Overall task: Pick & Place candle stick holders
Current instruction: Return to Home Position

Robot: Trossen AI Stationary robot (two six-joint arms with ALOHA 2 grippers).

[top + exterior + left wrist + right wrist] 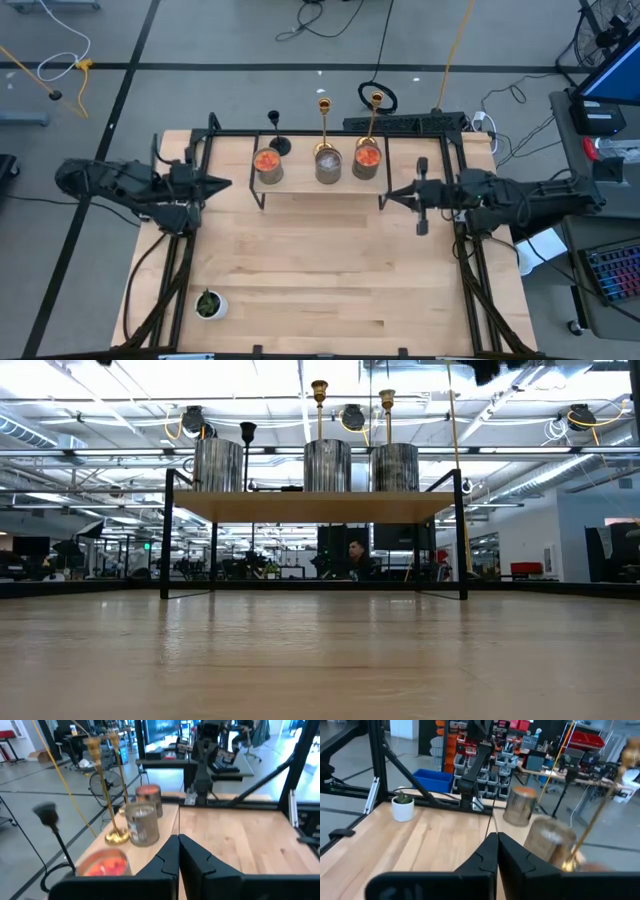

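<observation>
Starting off to the left of the shelf [300,507], we've got the left gripper [225,183] hovering above the table [330,280], level with the shelf's front edge and pointing in toward it. In the left wrist view its two fingers are pressed together with nothing between them. Well in front of the shelf and out past its left end, there's a small green plant in a white pot [208,303] sitting by itself.

On the shelf, at the left end, the short black candlestick [278,135] stands upright just behind an orange candle jar [267,163]. In the middle, the first gold candlestick [323,120] stands tall behind a brownish candle jar [328,165]. At the right end, the second gold candlestick [374,115] stands upright behind another orange candle jar [366,160]. From the low view we see all three holders poking up above the shiny jars, the gold ones much higher than the black one.

To the right of the shelf, the right gripper [392,196] hangs just off the shelf's front right corner and faces the left one. Its fingers are pinched together too, gripping nothing.
</observation>
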